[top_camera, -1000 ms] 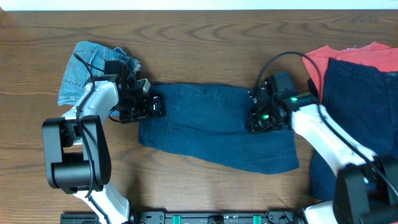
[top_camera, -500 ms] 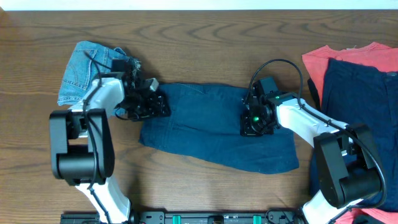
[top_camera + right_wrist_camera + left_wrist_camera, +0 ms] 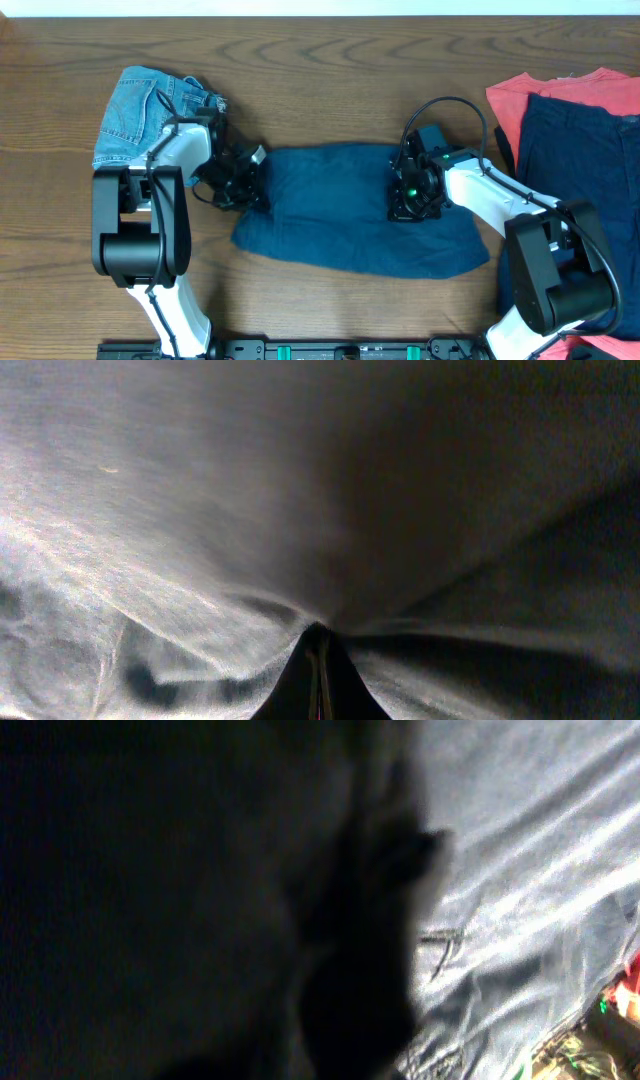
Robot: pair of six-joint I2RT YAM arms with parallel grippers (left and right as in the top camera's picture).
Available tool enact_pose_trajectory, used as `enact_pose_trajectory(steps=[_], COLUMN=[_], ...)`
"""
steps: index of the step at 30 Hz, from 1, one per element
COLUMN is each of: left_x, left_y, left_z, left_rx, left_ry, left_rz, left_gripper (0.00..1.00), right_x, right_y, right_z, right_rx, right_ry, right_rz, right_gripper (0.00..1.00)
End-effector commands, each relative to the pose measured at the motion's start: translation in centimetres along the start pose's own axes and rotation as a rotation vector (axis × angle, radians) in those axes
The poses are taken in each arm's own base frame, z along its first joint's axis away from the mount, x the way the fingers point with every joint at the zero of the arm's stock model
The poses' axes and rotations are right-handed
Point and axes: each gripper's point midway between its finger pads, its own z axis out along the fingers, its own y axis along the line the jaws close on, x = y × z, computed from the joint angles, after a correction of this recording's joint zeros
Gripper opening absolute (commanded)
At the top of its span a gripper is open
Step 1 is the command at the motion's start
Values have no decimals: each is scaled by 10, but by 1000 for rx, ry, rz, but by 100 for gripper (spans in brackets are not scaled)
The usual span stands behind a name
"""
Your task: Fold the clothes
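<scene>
Across the middle of the wooden surface, seen from overhead, the navy shorts are lying spread flat, which is leaving both ends within reach of an arm. The left claw is sitting at the left edge of the shorts with its jaws together, seemingly biting the cloth where it is bunching, probably so that this end can be lifted and carried across. The right claw is pressing down on the right part of the shorts, probably to take hold of that side for the same fold. Counting from this view, two arms are working and four garments are showing: one pair of navy shorts in the middle, one pair of light denim shorts at the far left, one coral shirt at the far right, and one more navy garment lying on top of that shirt. Through the left wrist camera, lit blue cloth is filling the right half and the rest is sinking into shadow, so the fingers are not making themselves out here. Through the right wrist camera, the right claw is showing its tips closed tight together, with creases of the shorts running into them, so it is clamping one pinch of fabric.
</scene>
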Motion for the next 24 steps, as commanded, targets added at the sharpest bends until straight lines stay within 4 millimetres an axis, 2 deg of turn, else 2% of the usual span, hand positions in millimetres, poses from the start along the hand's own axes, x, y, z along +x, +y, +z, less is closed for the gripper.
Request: enact_pose_trajectory(steps=[1, 6, 8, 11, 15, 19, 24], left_x=[-1, 10, 10, 11, 16, 20, 21], left_y=[14, 5, -5, -18, -26, -29, -35], left_z=[-45, -115, -134, -153, -165, -165, -161], left_rx=[-148, -277, -285, -292, -296, -294, -297], left_ry=[-24, -78, -125, -180, -226, -220, -209], left_rz=[-13, -27, -8, 20, 39, 25, 45], left_gripper=[6, 6, 6, 6, 6, 6, 6], right_x=[5, 1, -2, -5, -3, -3, -15], right_y=[2, 10, 11, 8, 1, -11, -21], right_z=[-9, -40, -52, -62, -61, -52, -31], right_rx=[29, 29, 38, 64, 103, 154, 185], right_ry=[-14, -98, -139, -180, -174, -155, -150], right_rz=[-10, -36, -45, -50, -43, -30, -15], right_gripper=[1, 1, 1, 1, 1, 1, 1])
